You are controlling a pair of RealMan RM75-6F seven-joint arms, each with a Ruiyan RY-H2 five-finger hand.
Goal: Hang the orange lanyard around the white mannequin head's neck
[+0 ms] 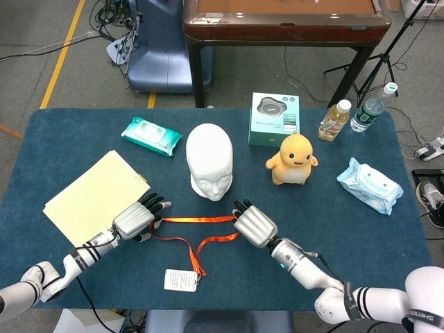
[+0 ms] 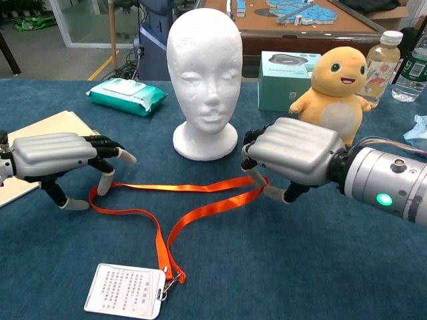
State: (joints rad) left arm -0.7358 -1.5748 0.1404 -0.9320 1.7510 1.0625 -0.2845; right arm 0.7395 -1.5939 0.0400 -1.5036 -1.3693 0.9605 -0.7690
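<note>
Your left hand [image 2: 57, 155] sat low over the blue table [image 2: 280, 267], at the left end of the orange lanyard [image 2: 175, 203]. Its fingers [image 2: 107, 179] were spread a little and bent down, with the tips right at the strap. I could not tell if they had pinched it or were only touching it.

The lanyard lay flat on the table in a long loop, in front of the white mannequin head [image 2: 204, 73]. It was not on the neck yet. A white card [image 2: 127, 291] hung from the clip at the near end, closest to you.

The strap looked thin, soft and floppy, and very light. I think it would sag and twist if you lifted it by one spot only. So a good plan was to hold it at both ends of the loop, one hand on each side, and keep the loop wide. The card may pull that end down a bit.

The head looked light too, like foam. It may tip if the strap dragged on it.

Your right hand [image 2: 293, 152] was at the right end of the loop. Its fingers [image 2: 275, 193] were curled under onto the strap, and it looked like they held it there.
</note>
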